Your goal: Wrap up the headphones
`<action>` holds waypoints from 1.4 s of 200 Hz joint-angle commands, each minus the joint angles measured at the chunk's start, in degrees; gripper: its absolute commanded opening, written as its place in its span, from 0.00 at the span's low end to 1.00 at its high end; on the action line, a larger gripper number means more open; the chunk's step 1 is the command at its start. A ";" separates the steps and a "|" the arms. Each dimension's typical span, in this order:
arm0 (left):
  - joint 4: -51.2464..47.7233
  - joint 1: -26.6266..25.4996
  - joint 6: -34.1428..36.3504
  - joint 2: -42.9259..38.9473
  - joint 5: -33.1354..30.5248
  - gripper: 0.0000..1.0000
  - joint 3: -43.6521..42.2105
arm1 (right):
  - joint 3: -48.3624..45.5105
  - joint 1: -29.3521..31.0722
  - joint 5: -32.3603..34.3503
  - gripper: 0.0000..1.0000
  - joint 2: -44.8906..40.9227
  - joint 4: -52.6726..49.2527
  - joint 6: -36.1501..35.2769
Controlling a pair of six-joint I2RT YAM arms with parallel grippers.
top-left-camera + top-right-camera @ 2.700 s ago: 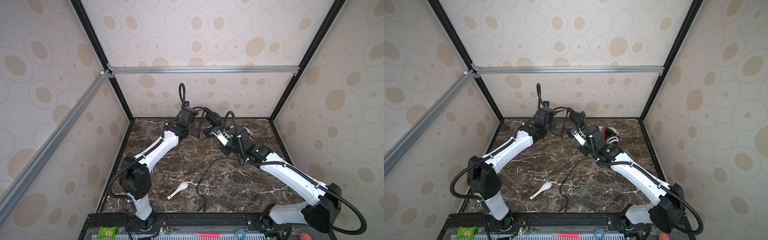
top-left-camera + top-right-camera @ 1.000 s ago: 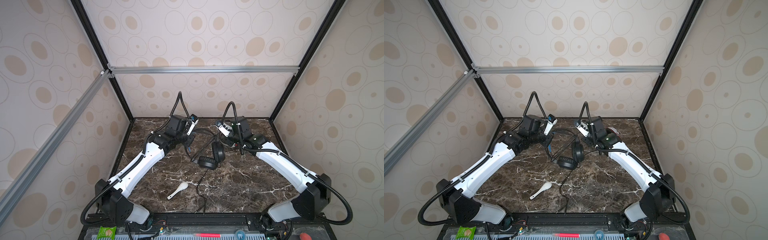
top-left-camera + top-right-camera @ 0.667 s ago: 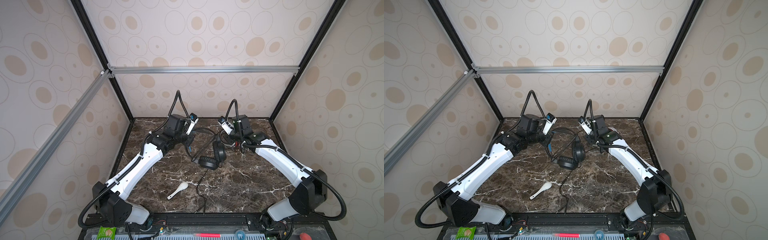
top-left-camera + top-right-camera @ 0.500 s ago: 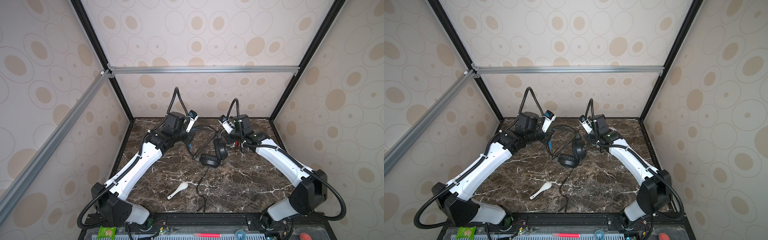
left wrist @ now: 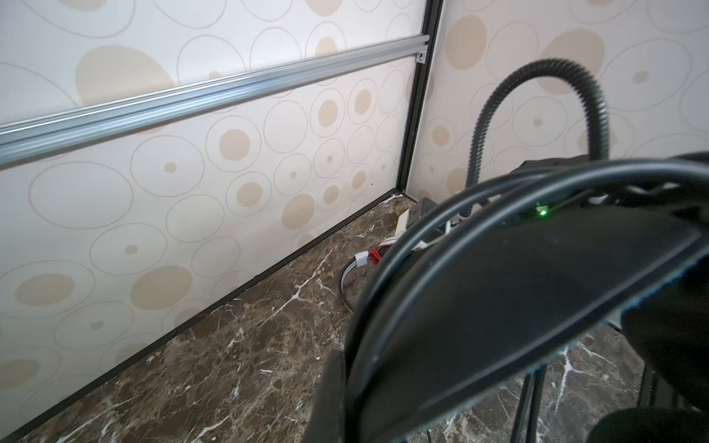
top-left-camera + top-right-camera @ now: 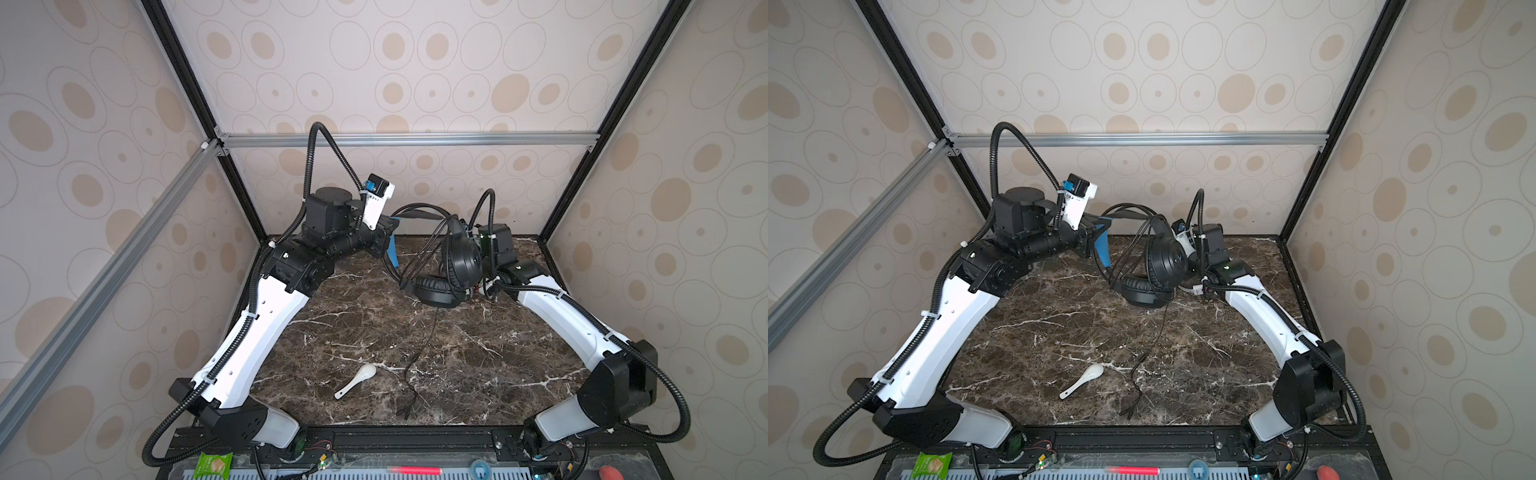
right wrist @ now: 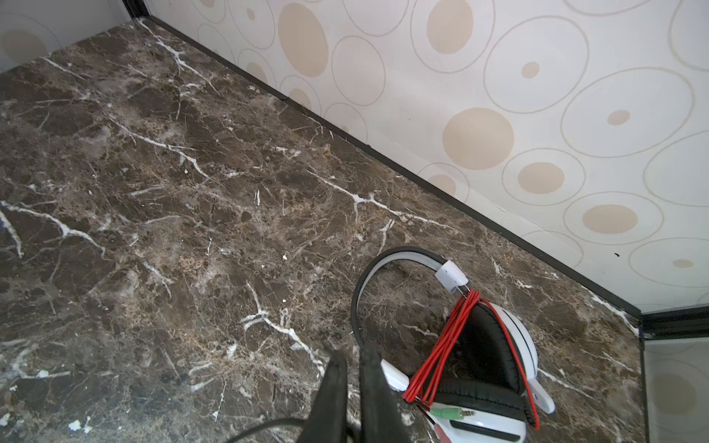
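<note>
So the left gripper (image 6: pixel 385 237) is clamped hard on the blue-lined headband of the black headphones (image 6: pixel 463 259). Compared with a second ago, it's hoisted them higher and further back from the spoon (image 6: pixel 356 380), and the lower cup now looks to hang clear of the table (image 6: pixel 478 365). The right gripper (image 7: pixel 353 354) has its fingers almost together, apparently pinching the thin black cable (image 6: pixel 420 257) up by the other cup. A few loops seem on, but a long tail still trails down beside the spoon, so there's plenty left to wind.
</note>
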 commanded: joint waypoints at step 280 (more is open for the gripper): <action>26.56 -0.09 -24.62 2.81 8.54 0.00 8.81 | -13.57 -1.20 -20.92 0.00 8.37 30.55 23.37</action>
